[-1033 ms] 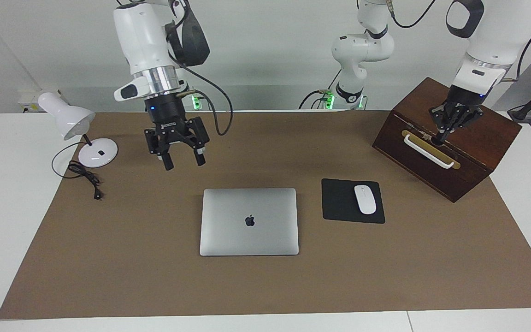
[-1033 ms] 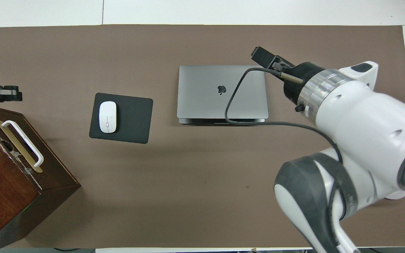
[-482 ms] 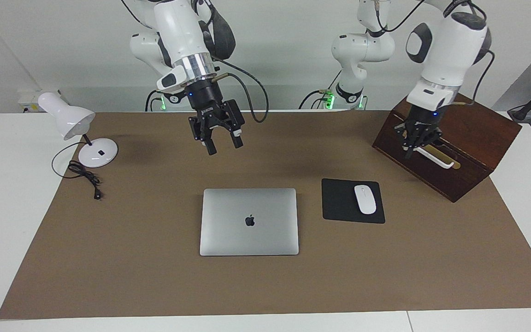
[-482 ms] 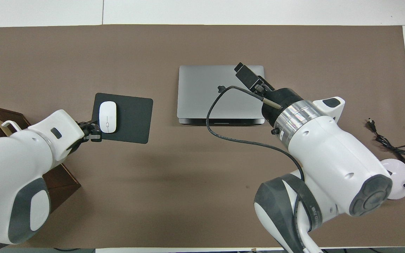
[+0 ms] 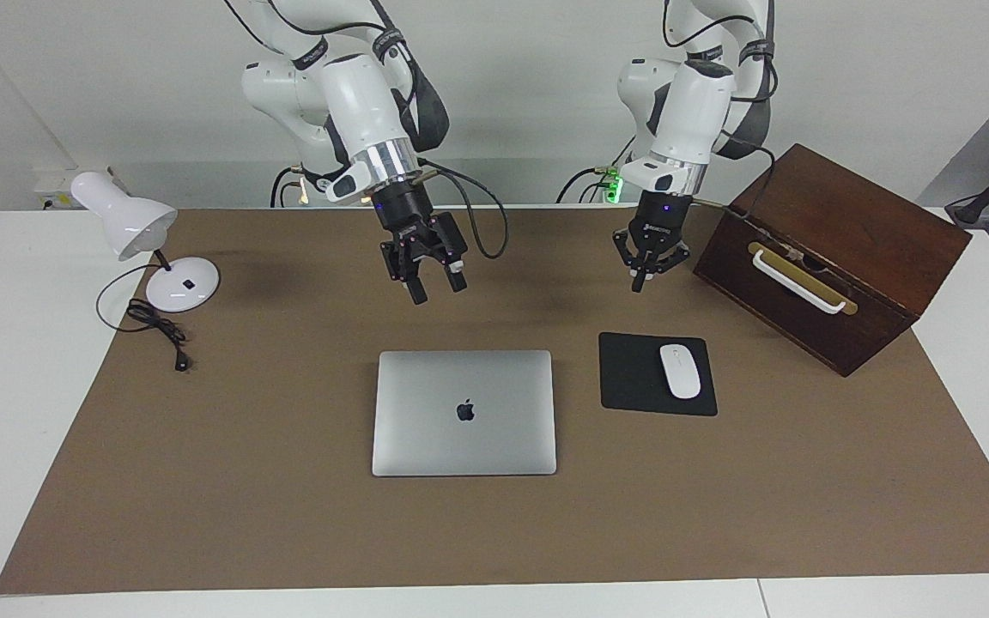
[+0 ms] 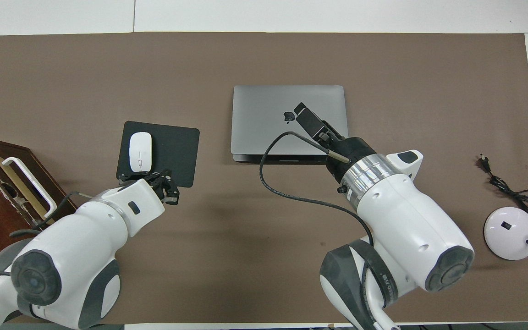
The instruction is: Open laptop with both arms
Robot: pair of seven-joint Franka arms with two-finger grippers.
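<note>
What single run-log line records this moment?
laptop: closed, untouched | right gripper: open, raised | left gripper: shut, empty, raised

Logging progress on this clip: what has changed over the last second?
The left pincer, shut, left the wooden box for the mat near the mouse pad. The right pincer, open, swung toward the laptop. Nothing was gripped; the laptop stays closed, and the mouse and lamp are unmoved.
</note>
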